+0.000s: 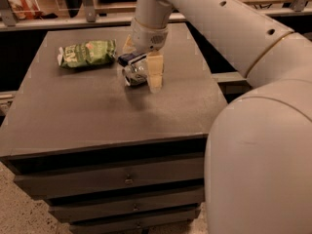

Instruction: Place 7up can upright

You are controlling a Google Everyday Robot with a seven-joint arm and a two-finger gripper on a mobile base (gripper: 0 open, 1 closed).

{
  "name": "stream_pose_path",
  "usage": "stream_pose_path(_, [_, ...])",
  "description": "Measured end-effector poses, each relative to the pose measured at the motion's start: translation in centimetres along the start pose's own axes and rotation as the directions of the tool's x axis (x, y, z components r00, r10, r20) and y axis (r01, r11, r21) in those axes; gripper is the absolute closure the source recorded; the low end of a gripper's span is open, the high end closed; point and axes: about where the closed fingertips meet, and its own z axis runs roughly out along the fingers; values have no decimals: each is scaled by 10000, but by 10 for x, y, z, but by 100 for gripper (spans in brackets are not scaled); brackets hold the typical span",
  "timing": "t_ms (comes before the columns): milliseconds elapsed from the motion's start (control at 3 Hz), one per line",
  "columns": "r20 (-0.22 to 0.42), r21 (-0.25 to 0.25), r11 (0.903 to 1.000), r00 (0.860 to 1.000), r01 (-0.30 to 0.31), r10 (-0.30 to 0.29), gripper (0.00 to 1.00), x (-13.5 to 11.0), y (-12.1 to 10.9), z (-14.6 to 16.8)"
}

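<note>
A dark grey bench (97, 116) with drawers (127, 180) in its front fills the camera view, and a large white robot arm (229, 28) reaches over it from the right. The 7up can (135, 75) lies on its side near the middle of the back half of the bench, one shiny metal end turned toward the viewer and to the left. The end effector (142, 68) is lowered over the can, pointing down, with its two cream fingers (155, 74) spread apart. One stands in front of the can's right part, the other behind it, so the can sits in the gap between them; nothing is gripped that can be seen. A small dark flat packet (127, 58) lies just behind the can, partly under the end effector, and a crinkled green snack bag (87, 53) lies close by to the left. The can is probably light, with a thin, smooth, rounded wall that dents under a hard squeeze and slides or rolls if pushed from one side only. The safest hold looks to be across the middle of its body, both fingers meeting the curved sides squarely and clear of the packet, firm enough that the can does not slip while it is turned onto its base.
</note>
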Motion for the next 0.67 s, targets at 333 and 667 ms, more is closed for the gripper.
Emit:
stream_pose_path(333, [-224,-173,9998,9997,55,-59,0,-4,-8,11])
stream_pose_path(667, [-208,-374,9992,9997,139,-147,18,-6,-13,19])
